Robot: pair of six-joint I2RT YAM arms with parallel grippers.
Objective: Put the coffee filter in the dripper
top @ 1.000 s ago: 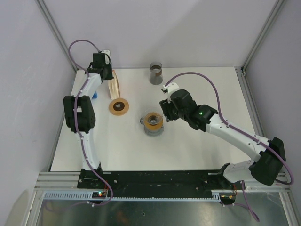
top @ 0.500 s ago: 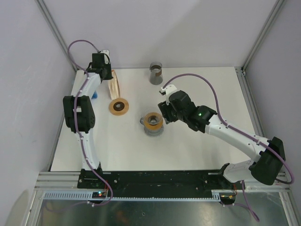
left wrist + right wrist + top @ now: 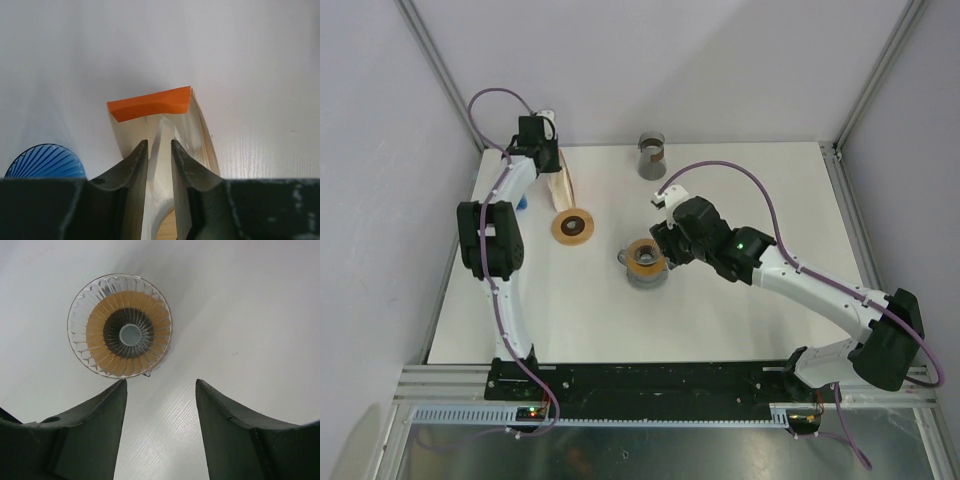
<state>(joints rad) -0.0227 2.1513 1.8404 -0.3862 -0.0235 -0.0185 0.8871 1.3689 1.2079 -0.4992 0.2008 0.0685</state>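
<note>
**Ana:** Where's the filter right now?

**Me:** At the far-left of the counter point(image 3: 740, 190), in the clear, orange-topped filter packet point(image 3: 150, 104). My left fingers point(image 3: 139, 157) are narrowed to a slit at the packet's mouth, with the pale edge of a coffee filter point(image 3: 164, 131) between them. I judge it not yet pinched.

**Ana:** And your right arm?

**Me:** The right fingers point(image 3: 112, 402) are spread wide and hold nothing. They point at the glass dripper point(image 3: 120, 325) just ahead, I'd guess to steady it. The dripper sits mid-counter, well apart from the packet, and I see no white paper in it.

**Ana:** What could go wrong?

**Me:** Dragging out two sheets together.
</note>
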